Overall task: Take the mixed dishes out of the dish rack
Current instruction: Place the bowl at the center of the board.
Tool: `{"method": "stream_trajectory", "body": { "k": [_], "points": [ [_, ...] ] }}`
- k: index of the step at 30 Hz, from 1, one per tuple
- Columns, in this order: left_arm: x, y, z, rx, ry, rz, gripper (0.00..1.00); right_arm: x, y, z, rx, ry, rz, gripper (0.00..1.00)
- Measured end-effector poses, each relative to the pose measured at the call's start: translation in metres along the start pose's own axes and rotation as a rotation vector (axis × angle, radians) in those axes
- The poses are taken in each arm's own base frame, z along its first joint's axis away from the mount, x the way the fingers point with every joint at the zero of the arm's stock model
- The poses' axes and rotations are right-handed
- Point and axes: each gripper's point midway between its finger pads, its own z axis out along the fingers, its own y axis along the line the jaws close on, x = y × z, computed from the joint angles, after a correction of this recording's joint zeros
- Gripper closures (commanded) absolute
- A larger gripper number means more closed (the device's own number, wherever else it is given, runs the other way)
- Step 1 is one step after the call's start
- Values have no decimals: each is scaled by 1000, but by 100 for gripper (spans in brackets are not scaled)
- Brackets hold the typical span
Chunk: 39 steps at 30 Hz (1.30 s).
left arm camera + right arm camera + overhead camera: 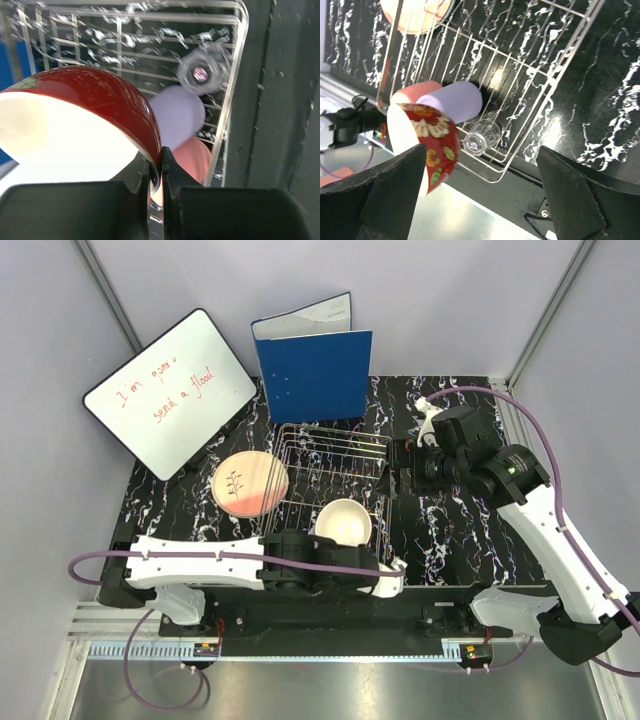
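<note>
Table (470, 540) comes first, a flat black top veined with white like polished stone. On it sits the dish rack (335, 455), a shallow rectangular basket of thin shiny wire whose open grid lets wet things drain and gives tall ones something to lean on. A round cream plate (249, 483), smooth and glazed, with a salmon half and a small sprig drawn on it, overlaps the rack's left end; whether it stands inside or rests against the outside I cannot tell. The bowl (95, 105), glossy red outside with painted flowers and cream within, is held mouth up above the rack's near right part because the left hand (156, 161) pinches its thin rim, one finger inside and one outside, closed tight on it. This looks like the lift-out of that piece. The right hand (397, 473) hovers beside the rack's right side, spread wide and holding nothing. Below the bowl a lavender cup (455, 100) and a pink cup (412, 92) lie on the wires, smooth cylinders touching each other. Just beside them rests a small clear glass (482, 137), see-through and glinting.
</note>
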Motion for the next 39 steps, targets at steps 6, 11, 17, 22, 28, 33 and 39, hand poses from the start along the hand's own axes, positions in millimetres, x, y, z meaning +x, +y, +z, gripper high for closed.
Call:
{"method": "stream_trajectory", "body": {
  "k": [6, 11, 17, 22, 28, 33, 39],
  "points": [
    [-22, 25, -4, -23, -42, 1, 100, 4, 7, -4, -38, 18, 5, 0],
    [-27, 39, 5, -22, -30, 6, 100, 4, 10, -6, -51, 16, 5, 0],
    [-32, 42, 20, 3, -8, 34, 100, 9, 9, -6, -57, 26, 6, 4],
    [-36, 45, 21, 13, -17, 39, 100, 24, 3, 3, -51, 77, 15, 8],
    [-46, 53, 14, -2, -48, 30, 100, 39, -6, 15, -26, 126, 21, 24],
    [-49, 55, 12, -3, -60, 25, 100, 44, -9, 22, -19, 144, 27, 51],
    [-56, 55, 16, -5, -80, 32, 100, 43, -14, 32, -4, 133, 29, 100]
  ]
}}
